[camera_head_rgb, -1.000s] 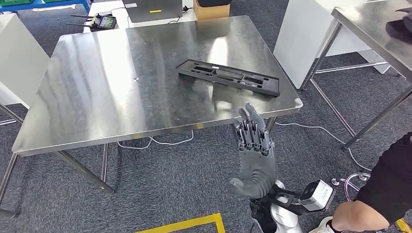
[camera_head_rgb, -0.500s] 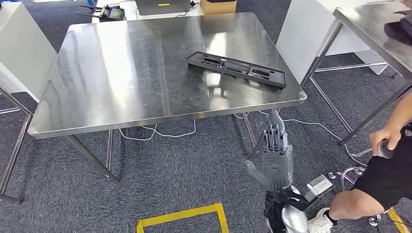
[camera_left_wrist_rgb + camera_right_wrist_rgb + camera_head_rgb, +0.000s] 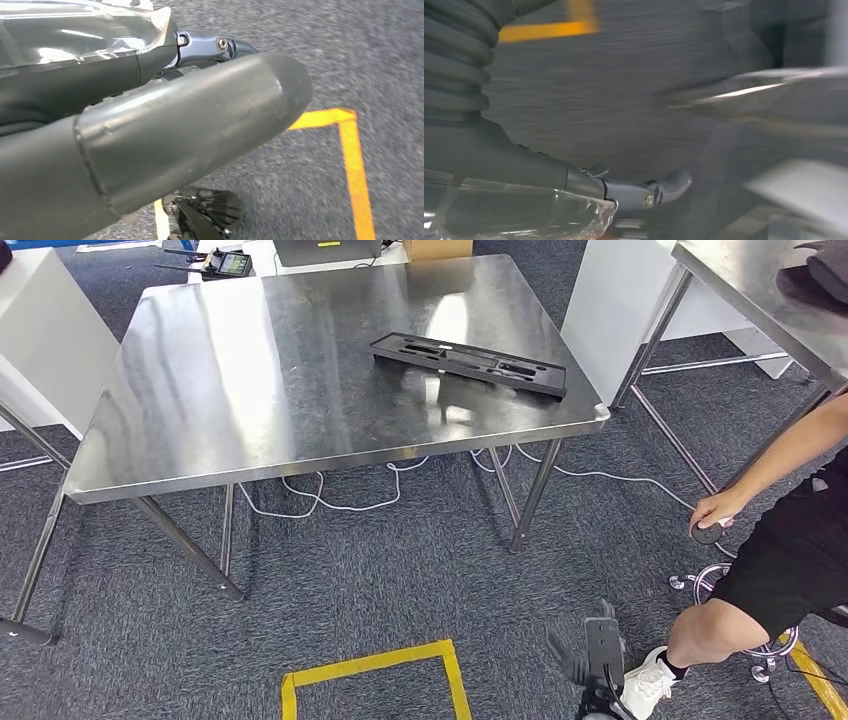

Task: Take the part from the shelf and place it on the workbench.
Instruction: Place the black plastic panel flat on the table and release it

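The part (image 3: 468,363) is a long black tray with moulded recesses, lying flat near the right edge of the steel workbench (image 3: 250,390). Nothing touches it. My right hand (image 3: 600,652) hangs low over the carpet, well below the bench, seen edge-on with straight fingers and holding nothing. In the blurred right wrist view that hand (image 3: 524,165) is over grey carpet. My left hand (image 3: 150,125) has its thick grey thumb stretched out above the carpet, with nothing in its grasp.
A person (image 3: 790,530) sits at the right, one hand on a dark round object (image 3: 708,532). A second steel table (image 3: 750,280) is at the back right and a white cabinet (image 3: 45,330) at the left. Yellow floor tape (image 3: 370,665) and cables (image 3: 330,502) lie on the carpet.
My right hand has dropped from beside the bench's front edge down to the floor area. The camera has shifted. The person's arm has reached in at the right.
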Robot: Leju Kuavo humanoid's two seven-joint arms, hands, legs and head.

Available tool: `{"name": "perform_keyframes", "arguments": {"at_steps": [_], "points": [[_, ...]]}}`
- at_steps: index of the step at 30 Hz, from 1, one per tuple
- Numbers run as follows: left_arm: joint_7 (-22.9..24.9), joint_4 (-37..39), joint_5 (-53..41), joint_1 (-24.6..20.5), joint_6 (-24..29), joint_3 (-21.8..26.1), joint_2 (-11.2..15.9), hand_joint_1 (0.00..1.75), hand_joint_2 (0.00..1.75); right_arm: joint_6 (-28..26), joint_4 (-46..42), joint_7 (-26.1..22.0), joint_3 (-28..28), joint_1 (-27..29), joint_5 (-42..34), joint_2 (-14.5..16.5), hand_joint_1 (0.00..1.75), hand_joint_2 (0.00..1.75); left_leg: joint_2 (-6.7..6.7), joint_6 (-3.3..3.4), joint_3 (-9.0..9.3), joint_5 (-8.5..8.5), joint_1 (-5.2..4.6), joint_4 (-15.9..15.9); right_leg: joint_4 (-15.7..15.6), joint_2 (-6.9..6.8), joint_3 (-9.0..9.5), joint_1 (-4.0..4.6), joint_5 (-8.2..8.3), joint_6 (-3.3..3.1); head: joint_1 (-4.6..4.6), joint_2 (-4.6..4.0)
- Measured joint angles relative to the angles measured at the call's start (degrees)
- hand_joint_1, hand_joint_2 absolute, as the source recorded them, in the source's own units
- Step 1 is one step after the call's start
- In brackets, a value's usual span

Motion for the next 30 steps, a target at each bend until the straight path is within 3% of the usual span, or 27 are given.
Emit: {"name": "perform_keyframes", "arguments": {"at_steps": [2,4,6,8,9,11,13,14,15,17,18,19,21,22,24,26,27,28,29,30], "points": [[-0.29,0.00,0.03,0.02,-0.01,0.02,0.09,0.00,0.00,-0.23,6.50,3.55,-1.90,-0.47,0.24,-0.60,0.00,0.00,-0.08,0.04,5.70,2.43,0.25,-7.59,0.64,-0.04,-0.84,-0.03,0.27,0.39,-0.04,-0.01],[-0.75,0.00,0.01,-0.05,-0.05,0.01,0.21,0.00,0.00,-0.38,11.57,6.73,-3.31,-0.81,0.46,-0.96,0.00,0.00,-0.33,0.35,9.43,2.86,0.15,-13.44,1.27,-0.04,-1.51,0.15,0.57,0.92,0.01,-0.01],[-1.04,0.00,-0.04,-0.05,-0.10,0.01,0.34,0.00,0.00,-0.66,15.13,8.84,-4.23,-0.78,0.97,-1.20,0.00,0.00,-0.45,0.99,9.44,2.77,-0.21,-14.33,1.36,-0.03,-1.90,0.31,1.16,1.82,0.07,0.00],[-1.11,0.00,-0.08,-0.07,-0.13,0.01,0.39,0.00,0.00,-0.92,17.76,9.93,-4.82,-0.69,1.55,-1.48,0.00,0.00,-0.17,2.28,8.96,3.56,-0.24,-14.71,2.13,0.05,-2.58,0.39,0.76,2.41,0.05,-0.01],[-1.13,0.00,-0.08,-0.10,-0.13,0.01,0.40,0.00,0.00,-0.96,18.76,10.20,-5.04,-0.69,1.70,-1.60,0.00,0.00,0.02,3.01,8.61,4.09,-0.24,-14.94,3.72,0.13,-3.40,0.42,-0.49,2.25,0.15,-0.01],[-1.14,0.00,-0.09,-0.14,-0.14,0.01,0.44,0.00,0.00,-1.01,20.42,10.52,-5.44,-0.78,1.85,-1.79,0.00,0.00,0.29,3.90,7.57,5.07,-0.40,-15.09,10.19,0.29,-6.06,0.31,-4.71,1.42,0.34,-0.01],[-1.13,0.00,-0.09,-0.11,-0.14,0.02,0.49,0.00,0.00,-1.02,21.63,10.76,-5.67,-0.78,1.90,-1.98,0.00,0.00,0.39,4.02,6.28,6.02,-0.59,-15.06,16.78,0.34,-7.94,0.23,-7.69,1.36,0.46,-0.01],[-1.13,0.00,-0.09,-0.10,-0.14,0.02,0.50,0.00,0.00,-1.02,22.10,10.86,-5.75,-0.78,1.92,-2.05,0.00,0.00,0.41,3.96,5.64,6.51,-0.66,-15.04,17.73,0.35,-7.65,0.23,-7.87,1.74,0.49,0.00],[-1.13,0.00,-0.15,-0.09,-0.15,0.01,0.51,0.00,0.00,-1.02,22.45,11.11,-5.77,-0.82,2.01,-2.12,0.00,0.00,0.43,3.82,5.06,6.98,-0.68,-15.02,16.24,0.36,-6.07,0.23,-7.11,2.27,0.49,0.00],[-1.13,0.00,-0.43,-0.11,-0.23,0.01,0.50,0.00,0.00,-1.00,22.94,12.07,-5.80,-1.01,2.19,-2.22,0.00,0.00,0.44,3.39,4.10,7.84,-0.72,-14.92,8.49,0.36,-0.49,0.22,-5.18,3.02,0.50,-0.01],[-1.11,0.00,-0.58,-0.13,-0.31,0.00,0.50,0.00,0.00,-1.09,23.12,12.76,-5.86,-1.13,2.26,-2.27,0.00,0.00,0.44,3.08,3.72,8.25,-0.79,-14.84,4.49,0.45,2.24,0.42,-4.64,3.00,0.48,-0.01],[-1.10,0.00,-0.69,-0.15,-0.39,-0.01,0.51,0.00,0.00,-1.39,23.35,13.42,-5.99,-1.15,2.27,-2.29,0.00,0.00,0.46,2.73,3.49,8.63,-0.87,-14.76,1.72,0.55,3.76,0.62,-4.50,2.77,0.49,-0.01],[-1.08,0.00,-0.76,-0.18,-0.51,-0.02,0.52,0.00,0.00,-2.48,23.88,14.79,-6.40,-0.98,2.43,-2.29,0.00,0.00,0.45,2.07,3.22,9.33,-0.98,-14.68,0.04,0.73,4.22,1.09,-4.41,2.15,0.47,-0.01],[-1.09,0.00,-0.78,-0.15,-0.52,-0.02,0.55,0.00,0.00,-3.09,24.21,15.46,-6.57,-0.79,2.61,-2.25,0.00,0.00,0.43,1.75,3.11,9.49,-0.90,-14.59,0.03,0.70,3.76,0.74,-4.16,1.74,0.45,-0.01],[-1.14,0.00,-0.79,-0.06,-0.53,-0.02,0.62,0.00,0.00,-3.97,24.73,16.62,-6.72,-0.45,3.29,-2.11,0.00,0.00,0.30,1.21,2.30,7.44,-0.62,-12.85,0.04,0.56,3.21,0.18,-3.40,0.62,0.28,-0.01],[-1.25,0.00,-0.82,-0.01,-0.54,-0.03,0.66,0.00,0.00,-4.14,25.22,17.57,-6.74,-0.07,4.53,-1.89,0.00,0.00,0.14,0.80,0.49,2.11,-0.38,-7.11,0.02,0.38,2.33,0.14,-2.55,-0.35,0.11,0.00],[-1.29,0.00,-0.86,0.00,-0.53,-0.03,0.67,0.00,0.00,-3.73,25.47,18.06,-6.71,0.17,5.22,-1.78,0.00,0.00,0.10,0.62,-0.46,-0.45,-0.33,-3.37,0.05,0.33,1.90,0.27,-2.13,-0.62,0.04,-0.01],[-1.32,0.00,-0.90,0.01,-0.52,-0.04,0.69,0.00,0.00,-3.07,25.73,18.62,-6.67,0.43,5.91,-1.70,0.00,0.00,0.07,0.45,-0.97,-1.96,-0.32,-0.31,0.11,0.29,1.50,0.39,-1.75,-0.63,0.03,-0.01],[-1.34,0.00,-0.93,0.03,-0.51,-0.04,0.73,0.00,0.00,-2.34,25.98,19.15,-6.59,0.73,6.52,-1.63,0.00,0.00,0.07,0.34,-0.73,-2.24,-0.29,1.19,0.22,0.27,1.09,0.46,-1.39,-0.55,0.03,-0.01],[-1.38,0.00,-0.94,0.04,-0.50,-0.04,0.75,0.00,0.00,-1.68,26.19,19.68,-6.47,1.03,7.06,-1.56,0.00,0.00,0.09,0.29,0.48,-1.46,-0.26,0.73,0.40,0.27,0.68,0.47,-1.09,-0.40,0.02,-0.01]]}}
